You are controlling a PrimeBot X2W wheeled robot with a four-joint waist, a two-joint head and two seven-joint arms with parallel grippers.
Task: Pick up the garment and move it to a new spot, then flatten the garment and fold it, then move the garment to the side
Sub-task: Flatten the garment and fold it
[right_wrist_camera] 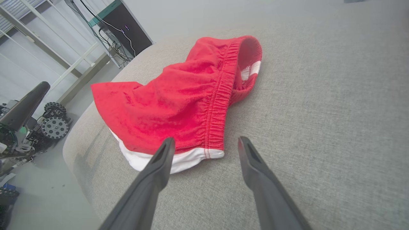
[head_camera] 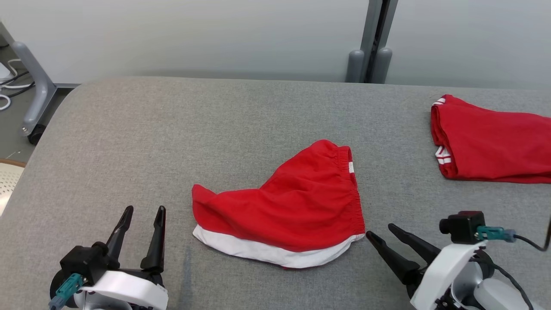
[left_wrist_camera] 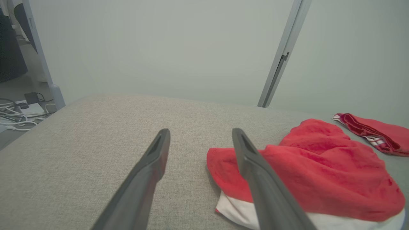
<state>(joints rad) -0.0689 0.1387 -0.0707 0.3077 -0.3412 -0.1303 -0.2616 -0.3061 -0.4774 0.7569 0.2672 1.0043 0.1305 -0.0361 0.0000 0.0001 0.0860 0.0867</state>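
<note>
Your red shorts lie rumpled in the middle of the grey padded table. They look soft, light and limp, so expect them to sag and bunch when lifted. The elastic waistband is probably the firmest hold, and its lower corner sits just beside the right gripper. That claw and the left gripper are both released, grasping nothing. A second red garment lies well apart.

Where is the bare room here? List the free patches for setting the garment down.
Widest free patch: the grey surface left of the central red garment, from the left hand to the far edge. A narrower strip separates that garment from the second red garment at far right. Crowded: near right, by the right hand.
</note>
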